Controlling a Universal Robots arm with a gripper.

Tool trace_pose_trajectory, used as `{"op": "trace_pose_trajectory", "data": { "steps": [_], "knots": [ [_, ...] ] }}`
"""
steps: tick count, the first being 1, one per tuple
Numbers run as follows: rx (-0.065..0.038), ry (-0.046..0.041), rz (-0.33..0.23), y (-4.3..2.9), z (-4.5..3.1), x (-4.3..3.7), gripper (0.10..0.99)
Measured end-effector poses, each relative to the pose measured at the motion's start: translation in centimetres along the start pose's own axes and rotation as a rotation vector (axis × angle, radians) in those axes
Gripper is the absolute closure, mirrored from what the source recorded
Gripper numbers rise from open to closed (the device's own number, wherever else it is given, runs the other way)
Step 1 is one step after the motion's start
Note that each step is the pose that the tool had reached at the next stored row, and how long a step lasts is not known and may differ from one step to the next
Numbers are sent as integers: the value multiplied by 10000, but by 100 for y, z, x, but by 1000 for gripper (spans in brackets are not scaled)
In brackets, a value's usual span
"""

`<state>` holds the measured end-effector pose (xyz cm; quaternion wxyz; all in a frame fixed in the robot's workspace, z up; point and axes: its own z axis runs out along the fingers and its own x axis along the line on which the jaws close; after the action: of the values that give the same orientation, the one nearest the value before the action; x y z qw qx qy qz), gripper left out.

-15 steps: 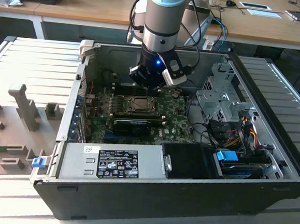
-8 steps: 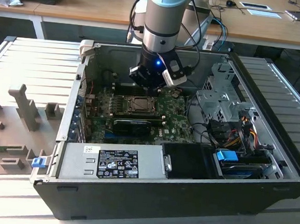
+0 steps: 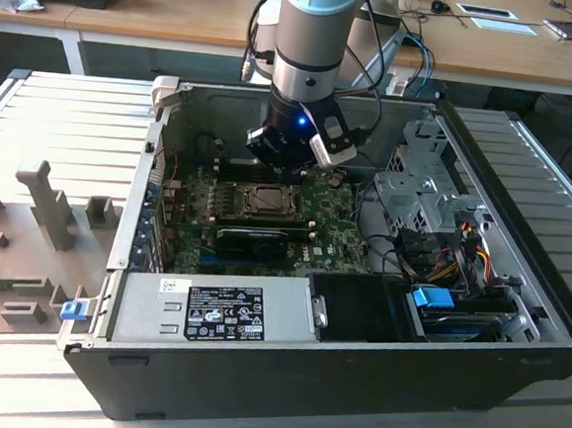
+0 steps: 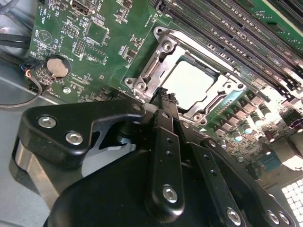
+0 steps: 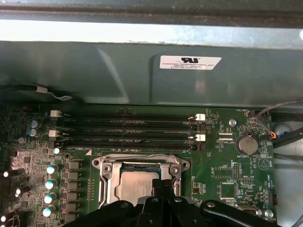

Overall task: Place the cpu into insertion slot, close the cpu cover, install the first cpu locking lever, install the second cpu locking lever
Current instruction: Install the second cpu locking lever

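Note:
The cpu [image 4: 189,84] lies flat in the insertion slot [image 3: 266,201] on the green motherboard, its pale metal face up; the first wrist view also shows the cpu [image 5: 135,185]. The cpu cover [image 4: 163,46] lies down around the chip as a metal frame, and in the first wrist view the cpu cover [image 5: 142,161] rims the chip. My gripper [image 4: 164,94] is shut with nothing between its fingers, and its tip sits at the socket's edge. In the first wrist view the gripper [image 5: 161,185] overlaps the chip's rim. The exterior view has the gripper [image 3: 282,164] just above the socket.
Empty memory slots run close behind the socket. A coin battery [image 4: 57,67] sits off to one side. In the open case, a long black card [image 3: 254,238], a power supply [image 3: 219,308], a metal drive cage [image 3: 417,185] and loose cables [image 3: 462,248] surround the board.

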<state>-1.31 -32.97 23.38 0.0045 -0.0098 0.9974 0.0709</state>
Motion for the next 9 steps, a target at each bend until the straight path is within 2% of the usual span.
{"op": "trace_pose_trajectory", "data": {
  "steps": [9],
  "knots": [
    [0,0,0,-24,-3,-4,980]
  ]
}}
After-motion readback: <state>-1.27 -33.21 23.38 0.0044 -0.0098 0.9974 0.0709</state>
